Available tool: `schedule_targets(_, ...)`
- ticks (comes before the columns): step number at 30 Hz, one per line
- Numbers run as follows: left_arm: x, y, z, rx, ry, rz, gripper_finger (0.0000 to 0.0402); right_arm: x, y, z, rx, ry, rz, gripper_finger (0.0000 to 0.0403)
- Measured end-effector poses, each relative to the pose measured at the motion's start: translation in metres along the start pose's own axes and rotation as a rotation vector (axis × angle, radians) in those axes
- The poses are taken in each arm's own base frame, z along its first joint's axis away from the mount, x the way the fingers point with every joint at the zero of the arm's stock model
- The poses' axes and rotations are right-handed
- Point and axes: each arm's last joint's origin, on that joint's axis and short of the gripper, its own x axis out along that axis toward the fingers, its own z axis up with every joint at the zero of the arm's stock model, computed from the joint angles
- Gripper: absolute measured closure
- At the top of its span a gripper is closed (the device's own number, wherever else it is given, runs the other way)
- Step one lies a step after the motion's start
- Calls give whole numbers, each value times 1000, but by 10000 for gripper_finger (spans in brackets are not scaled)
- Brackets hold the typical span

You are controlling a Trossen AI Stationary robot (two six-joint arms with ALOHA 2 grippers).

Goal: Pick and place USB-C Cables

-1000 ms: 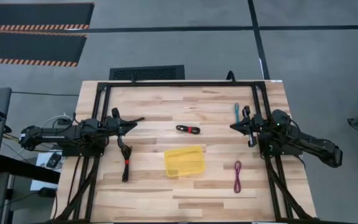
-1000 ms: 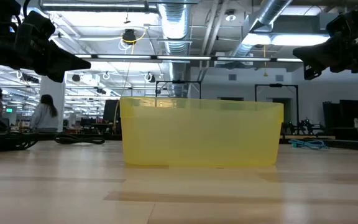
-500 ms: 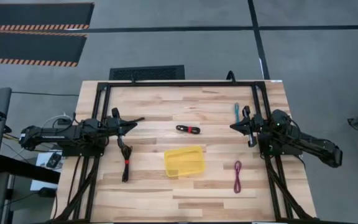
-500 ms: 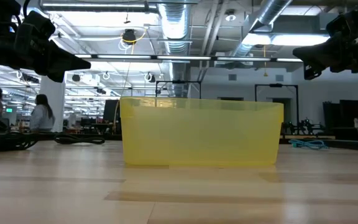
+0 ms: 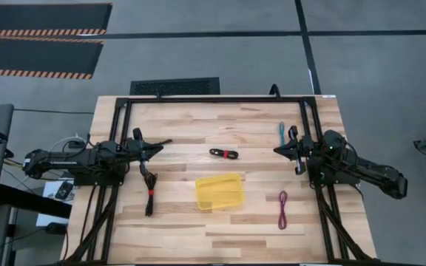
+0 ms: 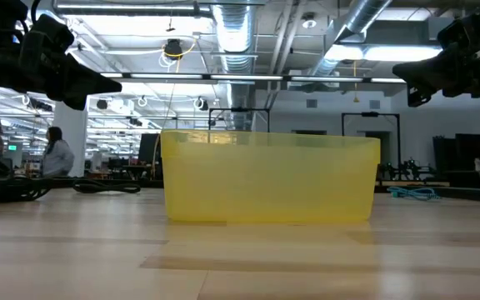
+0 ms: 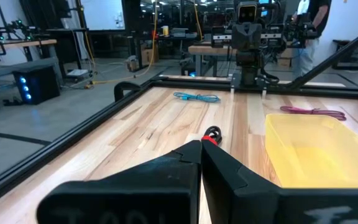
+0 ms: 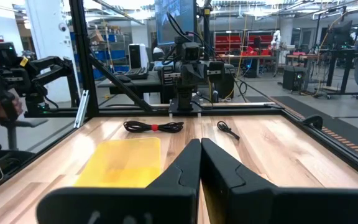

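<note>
A black cable with a red band [image 5: 223,154] lies at the table's middle; it also shows in the left wrist view [image 7: 211,135]. A second black cable with a red band [image 5: 149,192] lies at the near left. A teal cable [image 5: 281,131] lies at the far right and a magenta cable [image 5: 282,209] at the near right. The yellow tray [image 5: 220,191] stands near the middle. My left gripper [image 5: 167,141] is shut and empty above the table's left part. My right gripper [image 5: 276,150] is shut and empty at the right, beside the teal cable.
A black frame [image 5: 213,98] runs along the table's far, left and right sides. The wooden table top [image 5: 198,118] lies bare between the two grippers at the far side. People stand in the room beyond the table [image 6: 57,150].
</note>
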Motion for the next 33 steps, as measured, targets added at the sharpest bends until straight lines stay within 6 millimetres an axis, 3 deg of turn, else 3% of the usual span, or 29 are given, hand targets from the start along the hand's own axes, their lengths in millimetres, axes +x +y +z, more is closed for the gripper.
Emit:
schedule_targets(9, 0, 0, 0, -7, 0, 0, 401, 0, 0, 0, 0, 0, 0, 369)
schedule_targets(15, 0, 0, 4, -149, -41, 3, 401, 0, 0, 0, 0, 0, 0, 369)
schedule_targets(18, 0, 1, 5, -99, -54, 48, 401, 0, 0, 0, -6, -1, 0, 369)
schedule_targets(23, -1, 5, 6, -68, -69, 160, 401, 0, 0, 4, -255, -36, -18, 369)
schedule_targets(28, -1, 8, 7, 34, -64, 269, 401, -1, -1, 12, -392, -108, -99, 369)
schedule_targets(33, -2, 12, 8, 65, -69, 354, 401, -1, -1, 15, -298, -141, -104, 369)
